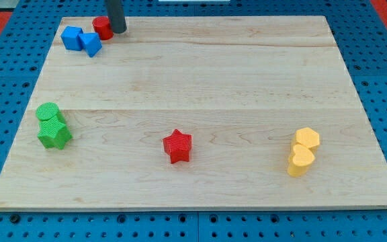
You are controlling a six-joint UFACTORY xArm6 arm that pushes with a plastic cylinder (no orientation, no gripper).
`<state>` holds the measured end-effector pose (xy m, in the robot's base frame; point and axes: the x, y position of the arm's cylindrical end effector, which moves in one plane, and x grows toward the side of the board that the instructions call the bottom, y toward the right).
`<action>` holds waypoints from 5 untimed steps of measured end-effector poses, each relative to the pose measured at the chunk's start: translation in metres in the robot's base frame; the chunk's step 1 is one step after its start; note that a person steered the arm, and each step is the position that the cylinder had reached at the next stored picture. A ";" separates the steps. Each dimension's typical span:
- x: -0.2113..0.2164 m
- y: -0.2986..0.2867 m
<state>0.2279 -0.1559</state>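
Note:
My tip (pixel 117 29) stands at the view's top left, just right of a red cylinder (pixel 101 27), touching it or nearly so. Left of the cylinder lie two blue blocks: a cube-like one (pixel 72 37) and another blue block (pixel 91 44) pressed against it. Far from the tip, a red star (pixel 177 146) lies near the bottom middle of the wooden board (pixel 200 74).
Against the board's left edge a green cylinder (pixel 48 112) adjoins a green star (pixel 55 134). Near the right side a yellow block (pixel 307 138) touches a yellow heart-like block (pixel 300 160). A blue pegboard (pixel 381 81) surrounds the board.

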 end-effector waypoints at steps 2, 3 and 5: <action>0.011 0.047; 0.037 0.086; 0.059 0.097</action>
<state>0.2868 -0.0590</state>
